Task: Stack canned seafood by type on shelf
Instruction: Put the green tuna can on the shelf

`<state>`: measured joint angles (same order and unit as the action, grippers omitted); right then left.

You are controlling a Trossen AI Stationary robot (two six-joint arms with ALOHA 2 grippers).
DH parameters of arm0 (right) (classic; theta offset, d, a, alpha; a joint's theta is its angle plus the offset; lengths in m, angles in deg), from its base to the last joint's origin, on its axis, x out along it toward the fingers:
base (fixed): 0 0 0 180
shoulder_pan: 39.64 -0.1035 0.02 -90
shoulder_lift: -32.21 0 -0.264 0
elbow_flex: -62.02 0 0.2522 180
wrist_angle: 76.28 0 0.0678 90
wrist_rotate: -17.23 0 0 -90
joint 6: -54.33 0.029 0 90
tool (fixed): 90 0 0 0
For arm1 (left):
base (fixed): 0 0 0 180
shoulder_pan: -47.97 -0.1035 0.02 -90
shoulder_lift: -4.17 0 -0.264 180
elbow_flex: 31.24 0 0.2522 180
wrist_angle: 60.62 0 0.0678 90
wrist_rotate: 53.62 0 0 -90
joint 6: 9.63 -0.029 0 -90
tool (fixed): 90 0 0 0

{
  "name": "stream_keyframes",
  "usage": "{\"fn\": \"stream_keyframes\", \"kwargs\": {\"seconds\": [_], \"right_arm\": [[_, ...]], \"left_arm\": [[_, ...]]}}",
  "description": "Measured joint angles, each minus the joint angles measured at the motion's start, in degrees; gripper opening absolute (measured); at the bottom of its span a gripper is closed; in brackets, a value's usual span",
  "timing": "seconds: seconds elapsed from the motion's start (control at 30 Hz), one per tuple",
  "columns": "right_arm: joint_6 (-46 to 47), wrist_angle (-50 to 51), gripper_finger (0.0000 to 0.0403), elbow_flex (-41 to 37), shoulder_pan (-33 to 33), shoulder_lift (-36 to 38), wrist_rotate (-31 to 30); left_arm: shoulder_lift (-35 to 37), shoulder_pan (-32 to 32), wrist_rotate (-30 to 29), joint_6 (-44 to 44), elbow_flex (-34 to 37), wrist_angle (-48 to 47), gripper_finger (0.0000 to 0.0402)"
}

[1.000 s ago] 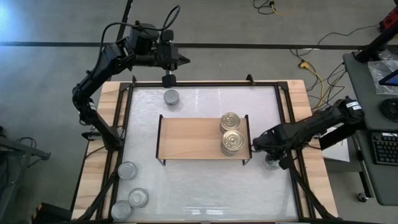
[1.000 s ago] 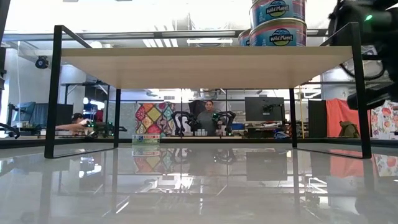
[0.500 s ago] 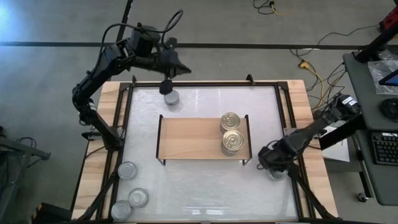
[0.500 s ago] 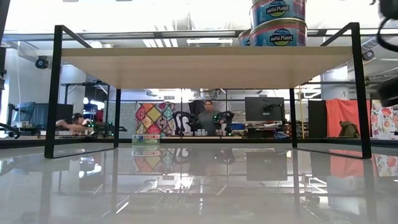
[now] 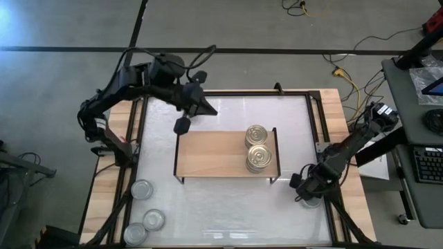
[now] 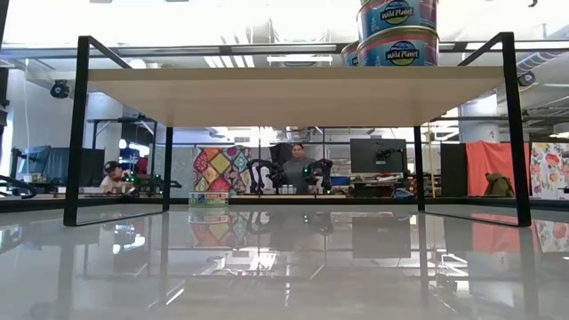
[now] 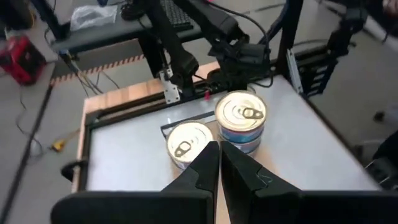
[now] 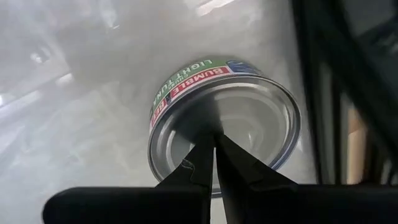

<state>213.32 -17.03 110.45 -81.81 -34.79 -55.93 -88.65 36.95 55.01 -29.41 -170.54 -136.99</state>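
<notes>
Robotics lab: monitors (image 6: 374, 156), floor cables (image 5: 346, 66).

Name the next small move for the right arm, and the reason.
Probably open the right gripper and lower it around the Bumble Bee can. Its fingers are shut and poised right over the silver top of that can, which sits on the white tabletop, off the shelf.

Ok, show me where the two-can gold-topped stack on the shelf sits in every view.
High view: the two-can stack is at the shelf's right end, near side.
Low view: top right, on the shelf.
Left wrist view: centre, the taller one.
Right wrist view: not in it.
Shared landmark: the single gold-topped can beside it.
</notes>
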Motion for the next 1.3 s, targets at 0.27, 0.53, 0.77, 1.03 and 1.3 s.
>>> {"fn": "stream_keyframes", "kwargs": {"seconds": [0.27,0.53,0.77,1.03,1.3], "right_arm": [[-6.2,-0.2,0.0013,10.7,-1.1,-15.4,-1.6],[-18.6,11.4,0.0013,23.6,-0.8,-25.7,-4.7],[-29.3,12.7,0.0013,30.4,-0.6,-29.9,-11.5],[-45.5,12.7,0.0013,37.2,-0.9,-34.8,-14.5],[-62.3,13.4,0.0013,42.7,-0.4,-40.6,-17.0]], "left_arm": [[0.3,3.8,-5.9,11.3,2.8,-1.8,0.0000],[2.1,8.1,-11.0,20.2,9.9,-1.9,0.0000],[5.8,12.2,-15.0,22.9,16.3,0.0,0.0000],[15.2,14.8,-15.2,25.8,28.3,7.3,0.0000],[23.7,20.8,-14.6,28.1,42.8,17.1,0.0000]]}}
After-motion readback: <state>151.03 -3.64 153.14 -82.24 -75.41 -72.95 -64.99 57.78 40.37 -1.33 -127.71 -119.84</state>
